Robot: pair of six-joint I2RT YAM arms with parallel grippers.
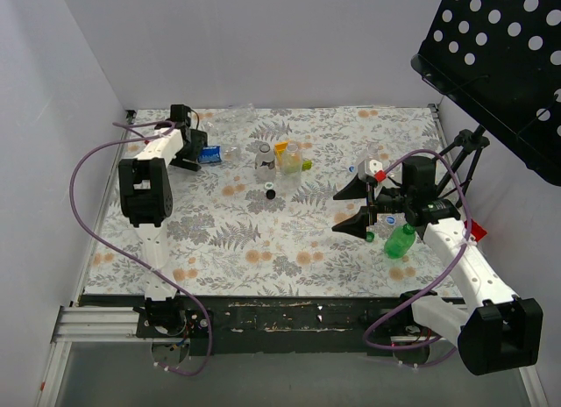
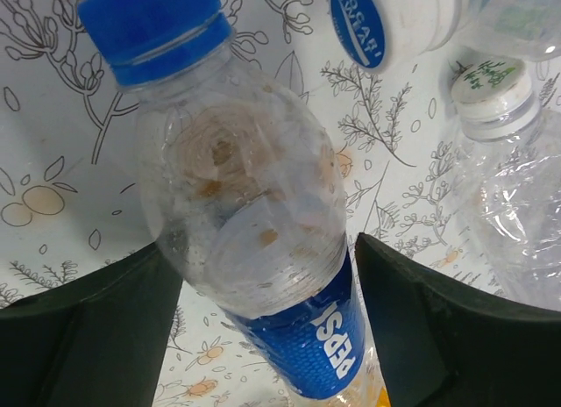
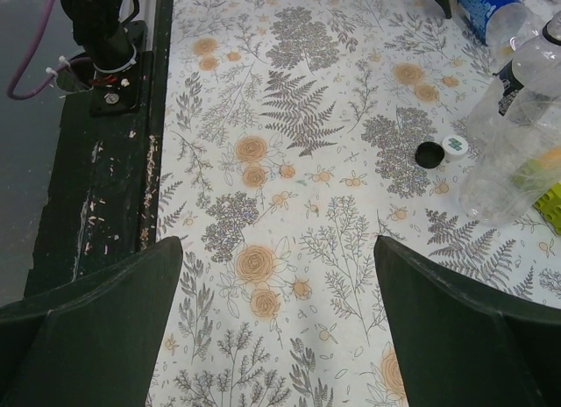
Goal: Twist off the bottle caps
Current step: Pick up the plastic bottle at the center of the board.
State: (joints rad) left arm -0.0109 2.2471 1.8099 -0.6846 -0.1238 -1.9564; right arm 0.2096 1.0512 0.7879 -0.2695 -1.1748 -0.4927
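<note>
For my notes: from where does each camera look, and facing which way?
Top external: above, behind the bases, looking down at the floral table; both arms show.
Left wrist: looks past its dark fingers at a clear plastic blue-capped bottle.
Right wrist: looks past its dark fingers at the table.
Top and right wrist share a small black cap.

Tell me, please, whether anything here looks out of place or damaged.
Yes. The green bottle stands upright beside the right arm, and the Pepsi bottle between the fingers of the left gripper looks crumpled. A black cap and a white cap lie loose on the table.
</note>
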